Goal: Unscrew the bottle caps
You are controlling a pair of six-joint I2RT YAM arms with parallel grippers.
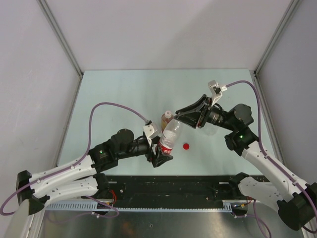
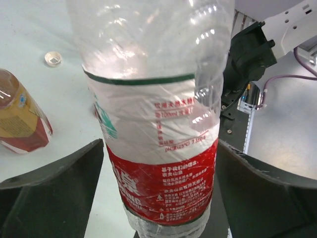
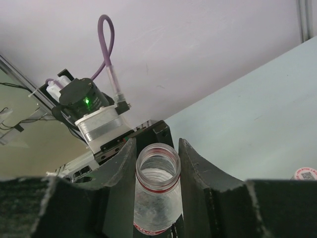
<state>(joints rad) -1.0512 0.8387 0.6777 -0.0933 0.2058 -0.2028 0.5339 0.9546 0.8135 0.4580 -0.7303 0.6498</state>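
Two grippers are applied to the labelled bottle [image 1: 173,131]. The left gripper [image 1: 162,152] is clamped on the bottle's lower body, evidently to stop it turning. The right gripper [image 3: 157,145] is drawn narrow about the bottle's neck, though contact cannot be told. The mouth is open, and the red cap [image 1: 186,146] lies on the bench [image 1: 114,94] just right of the bottle. The amber bottle [image 2: 20,119] stands beside it.

In the left wrist view the labelled bottle [image 2: 158,148] runs past top and bottom edges; the amber bottle [image 2: 20,119] is cropped at the left edge
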